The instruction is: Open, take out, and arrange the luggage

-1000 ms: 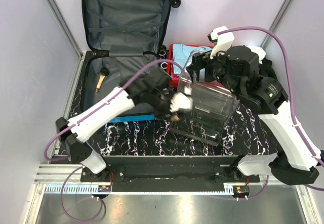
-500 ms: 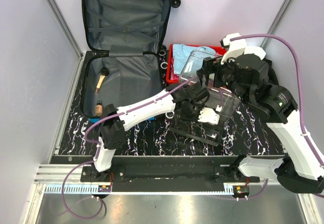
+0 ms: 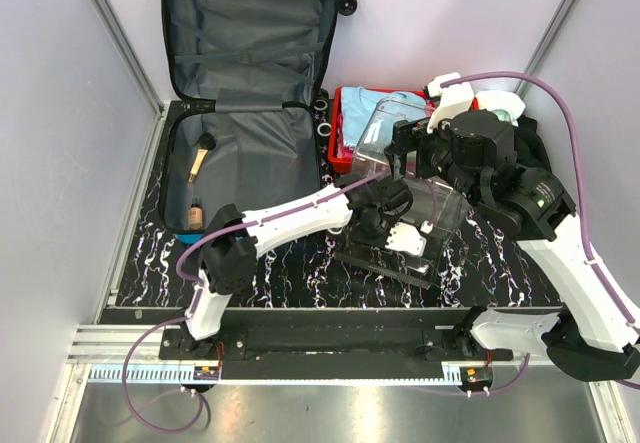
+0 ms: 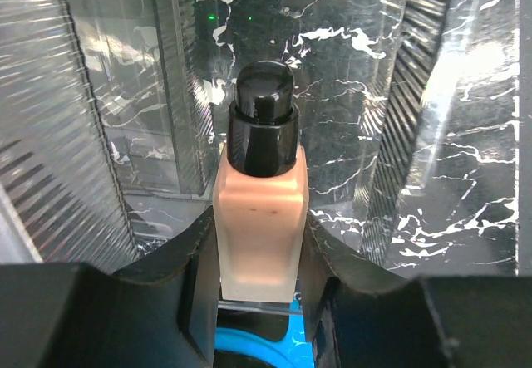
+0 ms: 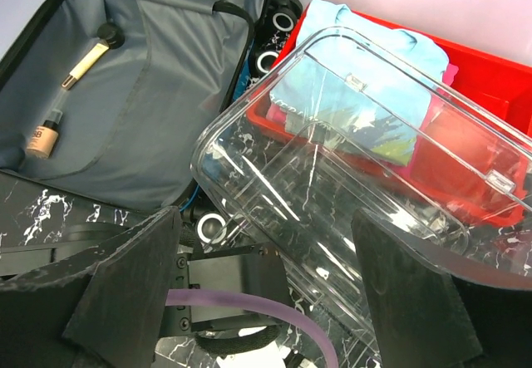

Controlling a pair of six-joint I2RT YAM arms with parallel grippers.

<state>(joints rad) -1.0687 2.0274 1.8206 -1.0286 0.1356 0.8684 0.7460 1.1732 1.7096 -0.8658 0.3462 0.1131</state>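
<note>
The luggage [image 3: 250, 53], a bright blue suitcase with grey lining, lies open at the back left, its lid upright. My left gripper [image 3: 406, 237] reaches into the clear plastic bin [image 3: 445, 208] and is shut on a foundation bottle [image 4: 258, 243] with a black cap, held upright between the pads. My right gripper [image 3: 403, 149] hangs open over the bin's raised clear lid [image 5: 349, 152], which stands beyond its fingertips. In the suitcase [image 5: 166, 94] lie a makeup brush [image 3: 200, 156] and a second foundation bottle [image 3: 194, 209].
A red tray [image 3: 345, 95] with a light blue cloth [image 3: 372, 109] and other folded fabric stands behind the bin, next to the suitcase wheels [image 5: 268, 59]. Grey walls close in on both sides. The left arm stretches across the black marbled tabletop [image 3: 300, 263].
The left arm has swung right from the suitcase's front edge and carried the bottle down into the clear bin. The right gripper has shifted slightly right above the lid, still open.
</note>
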